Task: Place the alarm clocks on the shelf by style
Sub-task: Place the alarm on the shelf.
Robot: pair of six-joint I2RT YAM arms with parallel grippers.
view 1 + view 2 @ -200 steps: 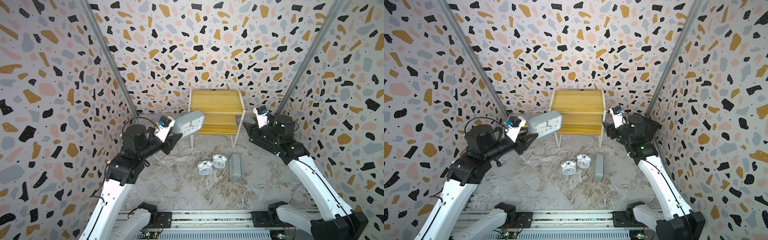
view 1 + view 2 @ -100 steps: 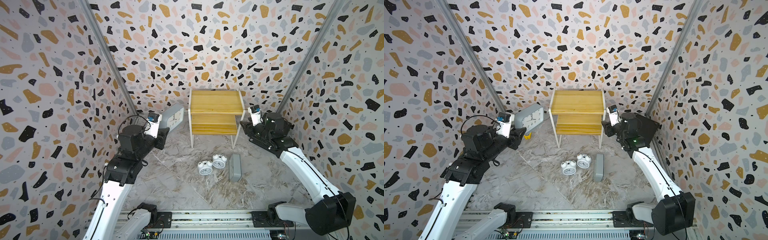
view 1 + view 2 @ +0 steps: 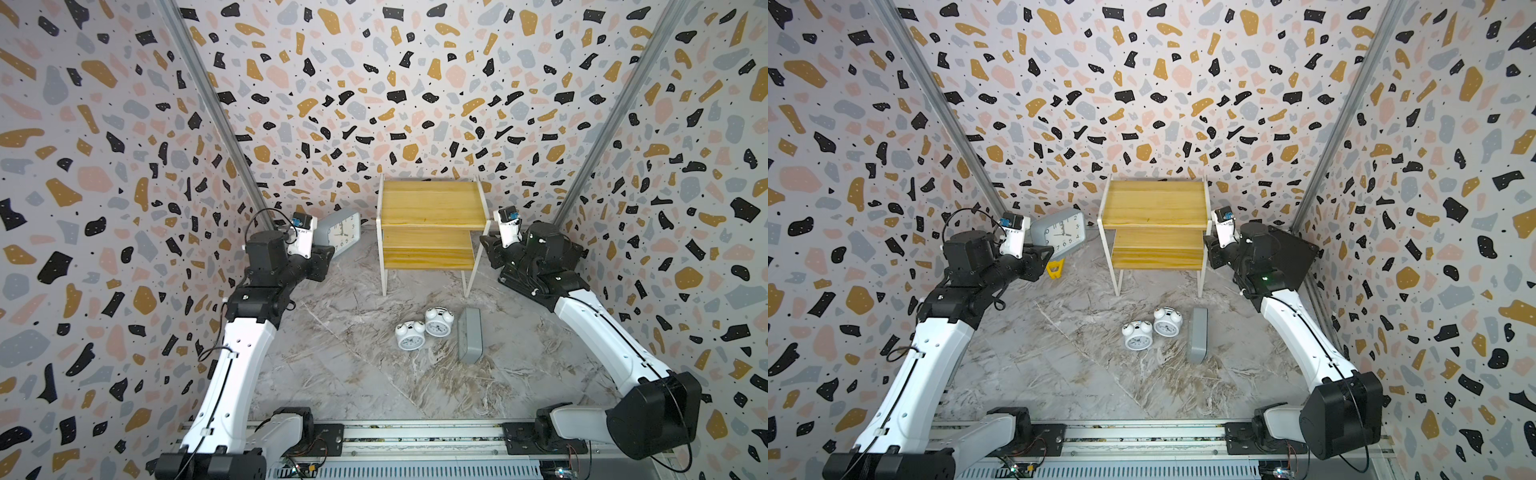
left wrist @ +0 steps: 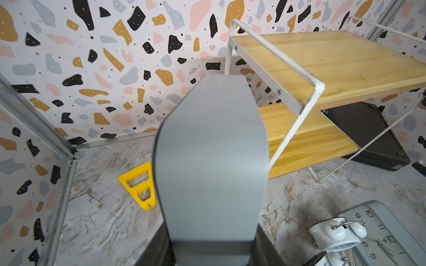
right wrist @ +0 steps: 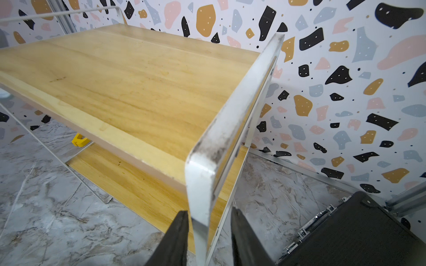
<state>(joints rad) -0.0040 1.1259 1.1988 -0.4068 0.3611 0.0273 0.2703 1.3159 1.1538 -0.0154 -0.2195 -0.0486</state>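
Note:
The shelf stands at the back wall with both boards bare. My left gripper is shut on a grey rectangular alarm clock, held upright left of the shelf with its dial towards the top views. My right gripper is open and straddles the shelf's white front-right frame bar; one finger lies against it and the other stands apart. Two white twin-bell clocks and a second grey clock rest on the floor.
A black box sits in the back right corner behind the right arm. A small yellow plastic piece lies on the floor under the held clock. Patterned walls close in on three sides.
The left arm has drawn back from the shelf front to the back left with the grey clock. The right gripper has moved onto the shelf's frame bar and its jaws have narrowed.

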